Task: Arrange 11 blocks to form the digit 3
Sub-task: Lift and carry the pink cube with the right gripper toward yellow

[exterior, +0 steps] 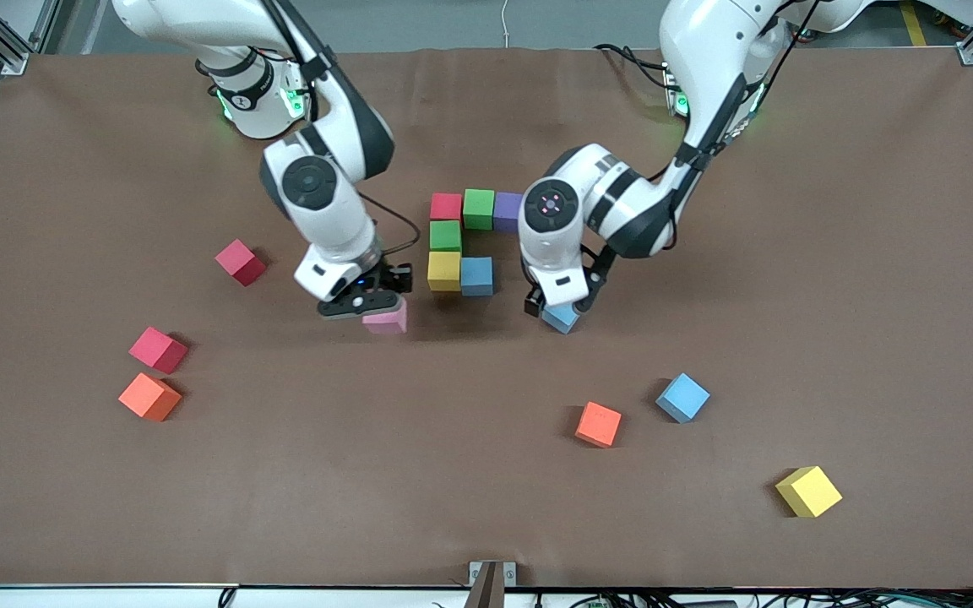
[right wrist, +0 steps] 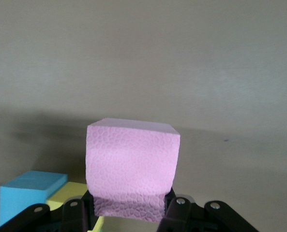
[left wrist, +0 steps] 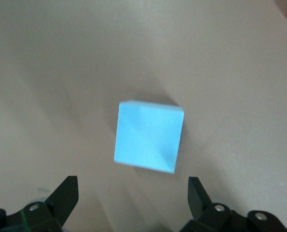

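Right gripper (exterior: 368,306) clamped on pink block (exterior: 387,318), just beside yellow block (exterior: 444,271). Left gripper (exterior: 556,311) spread wide, straddling light blue block (left wrist: 148,136) directly underneath.

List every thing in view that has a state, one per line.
Right end effector: shut on the pink block.
Left end effector: open, over a light blue block lying on the table.
Six-block cluster: set together, touching, between the arms.
Loose blocks, such as the yellow one: resting apart on the table.
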Controlling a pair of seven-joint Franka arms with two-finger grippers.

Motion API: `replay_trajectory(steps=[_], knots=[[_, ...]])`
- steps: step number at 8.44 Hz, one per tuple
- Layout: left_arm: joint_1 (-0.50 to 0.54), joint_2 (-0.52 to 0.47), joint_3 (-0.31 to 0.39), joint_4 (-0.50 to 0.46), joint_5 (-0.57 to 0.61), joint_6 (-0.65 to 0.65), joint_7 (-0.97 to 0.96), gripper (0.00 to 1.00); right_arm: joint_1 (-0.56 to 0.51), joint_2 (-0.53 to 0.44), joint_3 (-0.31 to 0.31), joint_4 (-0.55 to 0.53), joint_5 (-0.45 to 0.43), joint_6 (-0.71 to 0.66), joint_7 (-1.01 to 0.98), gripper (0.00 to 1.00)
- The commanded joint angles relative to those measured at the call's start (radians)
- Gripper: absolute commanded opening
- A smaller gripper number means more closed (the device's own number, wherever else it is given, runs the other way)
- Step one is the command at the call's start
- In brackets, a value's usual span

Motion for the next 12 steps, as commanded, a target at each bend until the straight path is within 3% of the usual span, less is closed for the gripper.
replay_trajectory(steps=[1, 6, 12], knots=[[0.027, -0.042, -0.004, -0.070, 0.043, 0.009, 0.072, 1.00, 0.039, 0.096, -0.011, 0.102, 0.015, 0.005, 0.058, 0.02], [0.058, -0.009, -0.003, -0.093, 0.051, 0.181, 0.074, 1.00, 0.108, 0.234, -0.011, 0.201, 0.012, 0.009, 0.127, 0.02], [0.056, 0.039, -0.003, -0.099, 0.083, 0.218, 0.074, 1.00, 0.119, 0.251, -0.011, 0.190, 0.009, -0.003, 0.155, 0.02]])
